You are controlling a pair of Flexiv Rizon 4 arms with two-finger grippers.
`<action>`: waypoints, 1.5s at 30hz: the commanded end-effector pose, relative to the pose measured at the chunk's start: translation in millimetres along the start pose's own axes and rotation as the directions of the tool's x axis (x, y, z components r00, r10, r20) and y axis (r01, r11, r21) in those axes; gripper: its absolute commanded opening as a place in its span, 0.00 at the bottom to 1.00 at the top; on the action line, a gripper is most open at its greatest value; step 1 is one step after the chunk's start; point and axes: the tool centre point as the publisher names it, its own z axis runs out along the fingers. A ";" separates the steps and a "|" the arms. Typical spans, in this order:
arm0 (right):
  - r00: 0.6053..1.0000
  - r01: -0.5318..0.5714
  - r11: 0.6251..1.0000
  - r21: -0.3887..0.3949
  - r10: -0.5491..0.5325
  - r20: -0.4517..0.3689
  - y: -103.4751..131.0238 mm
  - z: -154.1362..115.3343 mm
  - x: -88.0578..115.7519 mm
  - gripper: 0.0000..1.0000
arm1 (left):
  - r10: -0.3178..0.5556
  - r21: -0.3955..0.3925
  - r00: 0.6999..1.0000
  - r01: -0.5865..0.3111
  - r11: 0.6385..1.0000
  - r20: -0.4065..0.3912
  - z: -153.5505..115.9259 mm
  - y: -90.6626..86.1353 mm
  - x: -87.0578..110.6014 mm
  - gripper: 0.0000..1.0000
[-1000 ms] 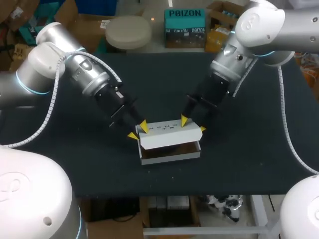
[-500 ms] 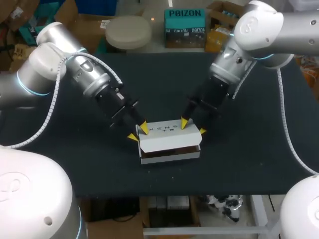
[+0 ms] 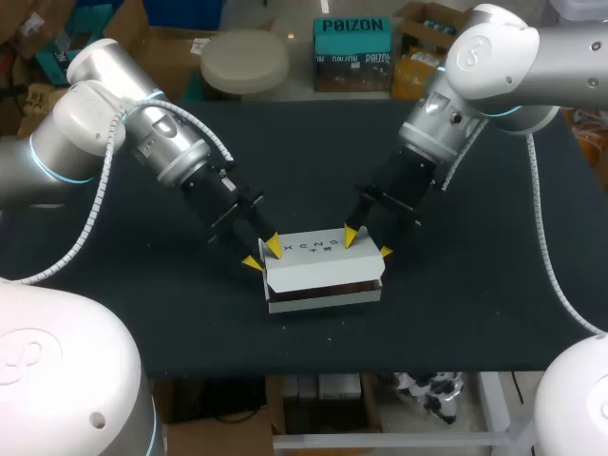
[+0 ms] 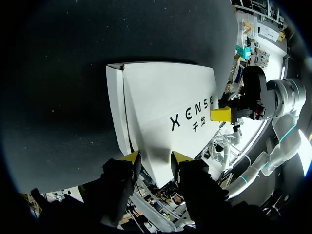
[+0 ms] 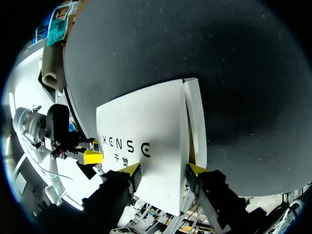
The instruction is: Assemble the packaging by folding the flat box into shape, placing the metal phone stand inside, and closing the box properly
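Observation:
The white box (image 3: 323, 271) lies on the dark table near its front edge, its printed lid (image 3: 318, 256) tilted low over the base, leaving a thin dark gap along the front. No phone stand shows. My left gripper (image 3: 262, 254) straddles the lid's left end, one yellow tip on top and one outside the box end. My right gripper (image 3: 367, 243) straddles the right end the same way. In the left wrist view the lid (image 4: 165, 107) runs between the open gripper (image 4: 156, 157). In the right wrist view the lid (image 5: 146, 122) runs into the open gripper (image 5: 163, 169).
The dark table top (image 3: 456, 304) surrounds the box on all sides. Its front edge lies a short way in front of the box. Both arms slant in from the back corners and meet over the box.
The lid has come down further over the base, and the brown opening at the front has shrunk to a thin slit. Both grippers followed it slightly downward.

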 end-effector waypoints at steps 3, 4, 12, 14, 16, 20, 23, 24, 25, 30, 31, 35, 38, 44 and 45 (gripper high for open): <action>1.000 0.000 1.000 0.004 0.000 0.004 3.0 2.0 2.5 0.62 | 0.001 0.013 1.000 -0.001 1.000 0.019 -1.0 3.0 2.1 0.42; 1.000 0.000 1.000 0.004 0.000 0.004 3.0 2.0 2.5 0.62 | 0.002 0.017 1.000 -0.003 1.000 0.022 -0.9 3.1 1.9 0.43; 1.000 -0.006 1.000 0.006 0.006 0.002 5.0 4.2 1.9 0.59 | 0.009 0.043 0.999 -0.011 0.999 0.038 -2.9 4.9 1.5 0.44; 1.000 -0.008 1.000 0.007 0.008 0.002 5.2 4.3 1.8 0.58 | 0.009 0.050 0.999 -0.011 0.999 0.043 -4.1 5.6 1.7 0.44; 1.000 -0.009 1.000 0.007 0.009 0.001 5.4 4.0 1.7 0.60 | 0.007 0.061 0.999 -0.010 0.998 0.049 -5.4 6.7 1.7 0.44; 1.000 -0.009 1.000 0.007 0.009 0.001 5.4 4.0 1.7 0.62 | 0.011 0.081 0.998 -0.017 0.997 0.065 -8.7 10.3 3.0 0.45; 1.000 -0.009 1.000 0.007 0.009 0.001 5.4 4.0 1.7 0.62 | 0.016 0.112 0.995 -0.027 0.993 0.100 -11.6 15.0 7.3 0.46; 1.000 -0.009 1.000 0.007 0.009 0.001 5.4 4.0 1.7 0.62 | 0.026 0.127 0.993 -0.040 0.991 0.113 -13.0 17.1 9.1 0.46; 1.000 -0.009 1.000 0.007 0.009 0.001 5.4 4.0 1.7 0.62 | 0.036 0.142 0.991 -0.054 0.988 0.131 -14.3 19.2 11.2 0.47; 1.000 -0.009 1.000 0.007 0.009 0.001 5.4 4.0 1.7 0.62 | 0.116 0.179 0.970 -0.155 0.972 0.212 -20.6 27.8 22.4 0.53; 1.000 -0.009 1.000 0.007 0.009 0.001 5.4 4.0 1.7 0.62 | 0.136 0.179 0.963 -0.180 0.967 0.233 -21.2 29.2 25.1 0.53; 1.000 -0.009 1.000 0.007 0.009 0.001 5.4 4.0 1.7 0.60 | 0.205 0.182 0.936 -0.264 0.947 0.287 -23.3 33.6 33.0 0.60; 1.000 -0.009 1.000 0.007 0.009 0.001 5.4 4.0 1.7 0.60 | 0.269 0.170 0.905 -0.337 0.926 0.328 -24.6 36.0 37.0 0.77; 1.000 -0.009 1.000 0.007 0.009 0.001 5.4 4.0 1.7 0.59 | 0.403 0.131 0.806 -0.499 0.856 0.434 -29.2 42.0 46.2 1.00; 1.000 -0.009 1.000 0.007 0.009 0.001 5.4 4.0 1.7 0.59 | 0.423 0.114 0.778 -0.526 0.843 0.465 -30.3 42.4 48.2 1.00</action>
